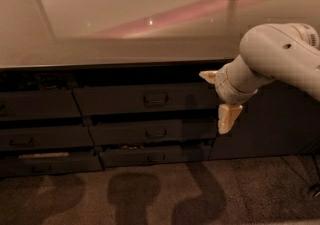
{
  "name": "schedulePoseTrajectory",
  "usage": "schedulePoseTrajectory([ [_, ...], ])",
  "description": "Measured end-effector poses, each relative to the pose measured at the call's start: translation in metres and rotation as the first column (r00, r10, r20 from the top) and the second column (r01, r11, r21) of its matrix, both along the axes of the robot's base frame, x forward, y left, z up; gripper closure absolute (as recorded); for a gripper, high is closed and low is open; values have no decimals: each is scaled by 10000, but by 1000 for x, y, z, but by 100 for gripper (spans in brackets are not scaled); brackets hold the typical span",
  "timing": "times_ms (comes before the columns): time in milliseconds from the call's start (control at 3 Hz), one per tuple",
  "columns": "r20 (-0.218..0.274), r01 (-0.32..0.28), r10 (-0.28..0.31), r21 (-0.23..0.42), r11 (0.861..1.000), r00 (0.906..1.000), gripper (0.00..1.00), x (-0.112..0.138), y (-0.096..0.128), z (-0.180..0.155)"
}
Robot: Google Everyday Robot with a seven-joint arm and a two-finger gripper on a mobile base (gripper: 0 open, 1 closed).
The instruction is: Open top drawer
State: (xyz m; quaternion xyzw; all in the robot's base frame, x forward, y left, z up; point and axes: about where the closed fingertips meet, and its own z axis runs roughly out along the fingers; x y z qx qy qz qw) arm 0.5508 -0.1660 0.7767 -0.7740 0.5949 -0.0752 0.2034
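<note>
Currently in the approach step: the gripper (218,96), fingers spread wide and empty, hangs just right of the top drawer (110,101). Next, align it with the handle (155,99).

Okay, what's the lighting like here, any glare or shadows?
Camera view: dim, warm light. A pink streak of glare and a few bright specks lie on the countertop. Soft dark shadows fall on the floor below the drawers. The top drawer is dark under the counter edge. The open end effector, just right of it, catches pale light.
</note>
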Motion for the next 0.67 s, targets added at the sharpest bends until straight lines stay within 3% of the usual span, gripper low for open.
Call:
schedulePoseTrajectory([
  [667,-71,316,-317,-142,9994,9995,0,12,-6,-8],
])
